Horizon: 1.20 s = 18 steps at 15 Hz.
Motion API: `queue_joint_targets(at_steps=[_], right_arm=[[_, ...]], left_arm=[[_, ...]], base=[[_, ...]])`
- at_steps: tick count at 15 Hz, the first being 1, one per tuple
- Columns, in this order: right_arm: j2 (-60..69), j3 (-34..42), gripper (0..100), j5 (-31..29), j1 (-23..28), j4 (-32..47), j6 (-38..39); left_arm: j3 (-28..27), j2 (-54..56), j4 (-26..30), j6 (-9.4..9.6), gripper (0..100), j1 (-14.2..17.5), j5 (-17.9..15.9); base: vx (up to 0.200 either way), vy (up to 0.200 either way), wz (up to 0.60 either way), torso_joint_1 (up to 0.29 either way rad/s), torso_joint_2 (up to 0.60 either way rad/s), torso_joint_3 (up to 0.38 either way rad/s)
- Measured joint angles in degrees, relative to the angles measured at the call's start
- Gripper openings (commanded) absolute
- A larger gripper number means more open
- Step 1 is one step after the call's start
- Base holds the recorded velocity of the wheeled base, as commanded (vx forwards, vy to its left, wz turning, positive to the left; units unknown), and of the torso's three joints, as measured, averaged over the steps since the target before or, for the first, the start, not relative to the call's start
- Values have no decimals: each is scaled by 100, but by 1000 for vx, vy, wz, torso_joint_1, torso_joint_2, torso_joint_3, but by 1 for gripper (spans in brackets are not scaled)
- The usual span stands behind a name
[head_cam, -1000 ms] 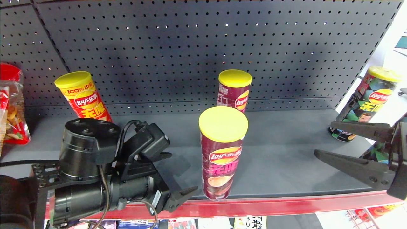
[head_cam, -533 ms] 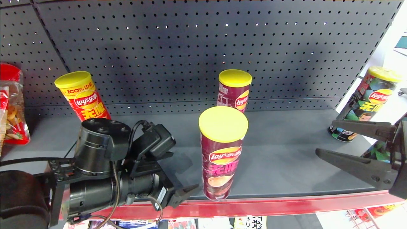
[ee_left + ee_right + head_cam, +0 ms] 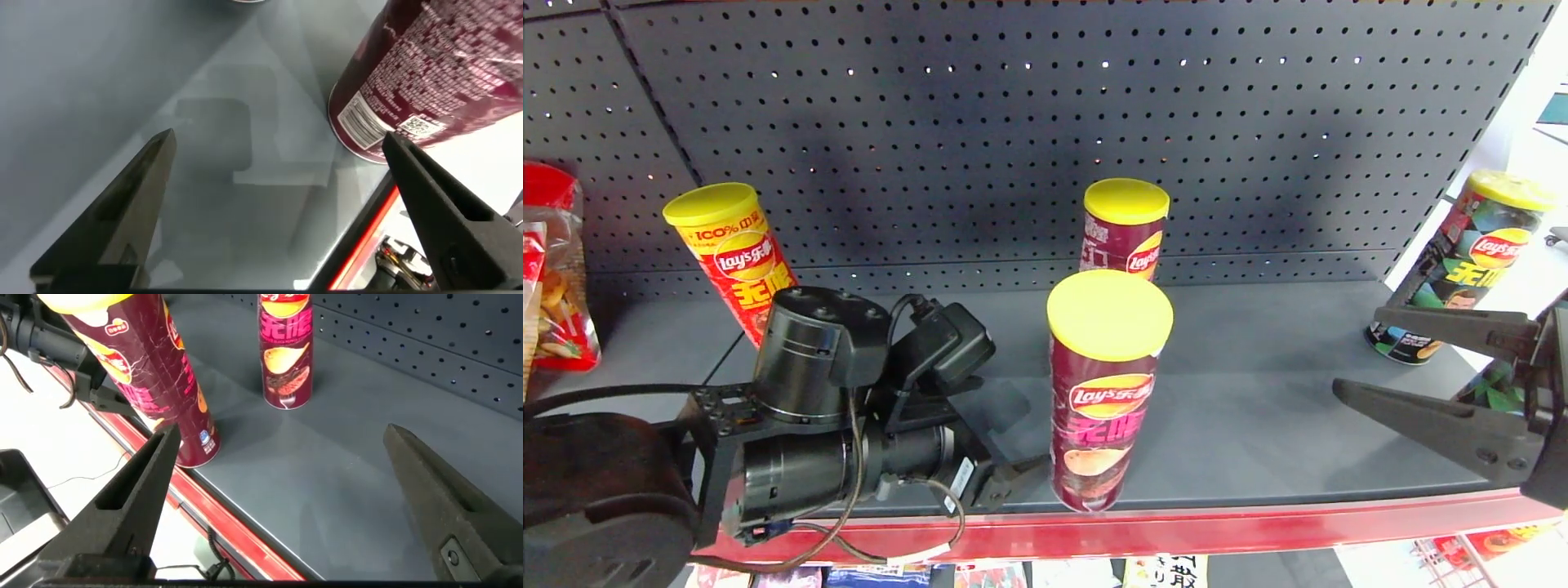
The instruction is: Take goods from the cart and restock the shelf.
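Head view: purple chip can [image 3: 1107, 392] stands upright at the front edge of the shelf [image 3: 1258, 408]. Left gripper [image 3: 1005, 441] lies low, just beside the can's base. Right gripper [image 3: 1364, 353] is spread wide, empty, well apart.

Left wrist view: jaws wide, nothing between them, one fingertip [image 3: 394, 147] just beside the can.

Right wrist view: jaws wide over the shelf.

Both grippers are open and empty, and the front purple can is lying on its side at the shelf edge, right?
Not on its side: the front purple can stands on its base at the shelf edge, as the head view shows. The left gripper and right gripper are open and empty.
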<state>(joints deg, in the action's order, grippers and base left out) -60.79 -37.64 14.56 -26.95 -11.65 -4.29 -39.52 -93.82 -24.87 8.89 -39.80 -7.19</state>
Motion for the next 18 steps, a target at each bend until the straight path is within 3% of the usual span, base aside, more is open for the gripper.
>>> queue_joint_targets(at_steps=[18], right_arm=[[-72,-6,100,9,0,-2,6]], left_arm=[[-269,-312,-4,0,100,-129,-5]], base=[[0,0,0,0,0,0]])
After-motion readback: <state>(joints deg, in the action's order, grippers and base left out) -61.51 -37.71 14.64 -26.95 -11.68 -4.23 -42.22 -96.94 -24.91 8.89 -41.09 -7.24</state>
